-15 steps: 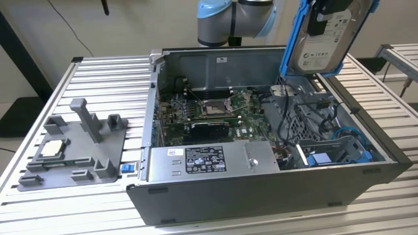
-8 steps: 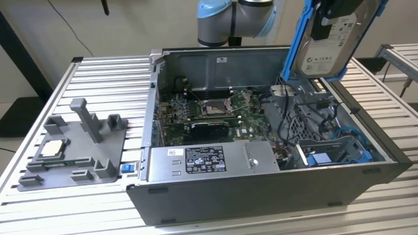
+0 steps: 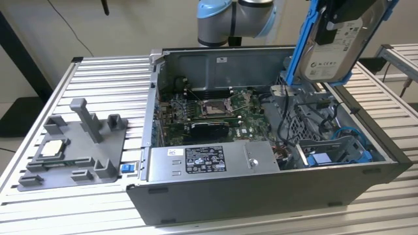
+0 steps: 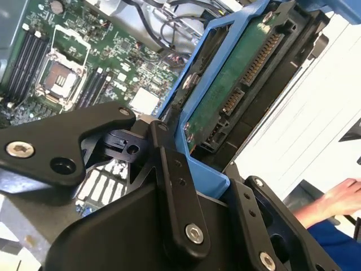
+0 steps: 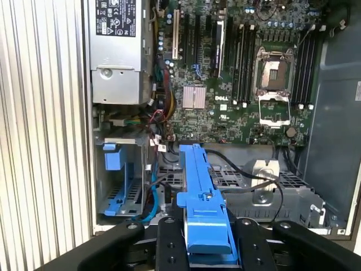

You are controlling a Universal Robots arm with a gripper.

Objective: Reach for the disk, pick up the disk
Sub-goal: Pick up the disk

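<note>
The disk hangs upright above the open computer case's right end in the exterior view, its white label facing the camera and blue rails along its sides. My gripper holds it from above, shut on it. In the second wrist view the disk's green circuit side and blue rail sit between the black fingers. In the first wrist view the blue rail of the disk runs edge-on between the gripper's two black fingers, above the case's drive cage.
The open computer case lies on a slatted metal table, with motherboard, power supply and a blue drive bay inside. A grey plastic stand carrying a small silver chip sits left. A person's hand is nearby.
</note>
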